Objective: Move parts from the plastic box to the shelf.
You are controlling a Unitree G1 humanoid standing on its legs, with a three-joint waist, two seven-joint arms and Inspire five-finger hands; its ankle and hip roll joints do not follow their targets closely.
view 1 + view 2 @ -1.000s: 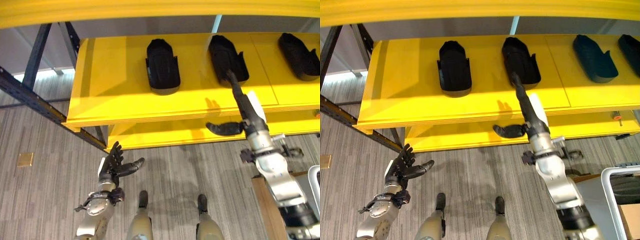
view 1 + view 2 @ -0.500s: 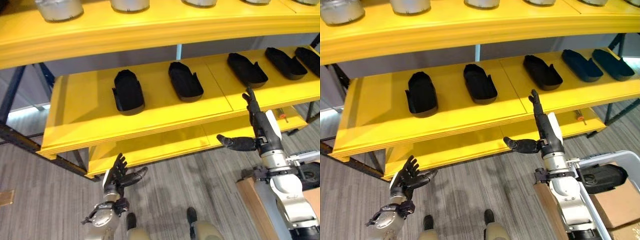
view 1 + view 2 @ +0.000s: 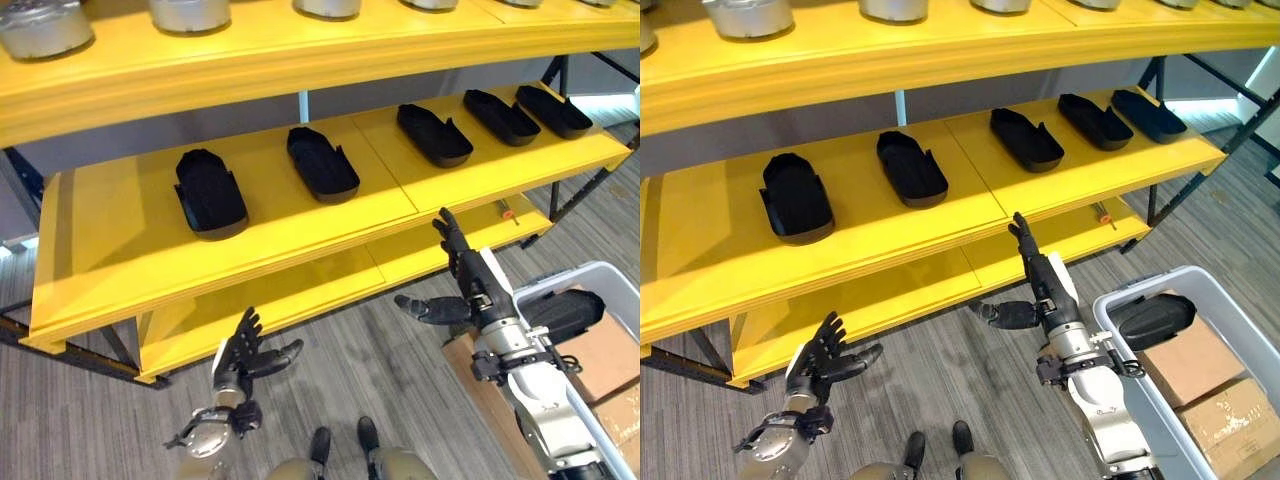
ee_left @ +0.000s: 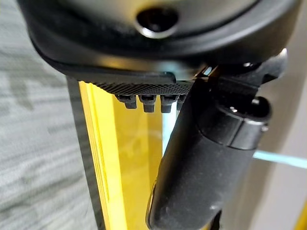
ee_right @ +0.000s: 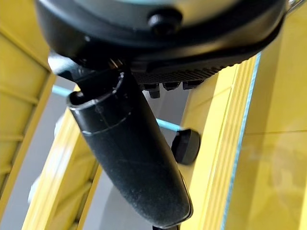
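Several black moulded parts lie in a row on the yellow shelf (image 3: 970,215), among them one at the left (image 3: 795,197), another (image 3: 911,168) and a third (image 3: 1026,139). One more black part (image 3: 1152,320) lies in the grey plastic box (image 3: 1137,284) at the lower right. My right hand (image 3: 1048,285) hangs open just in front of the shelf's front edge, fingers straight, thumb spread, holding nothing. My left hand (image 3: 825,360) is open low at the left, over the floor and below the shelf.
Two cardboard boxes (image 3: 1188,360) fill the rest of the plastic box. Metal cylinders (image 3: 40,25) stand on the upper yellow shelf. A small orange-tipped tool (image 3: 1102,213) lies on the lowest shelf. Dark steel frame legs (image 3: 1165,195) hold the rack at the right.
The camera has swung up and to the right, so the plastic box has come into view. My right hand has drawn back from the part on the shelf to below the shelf's edge.
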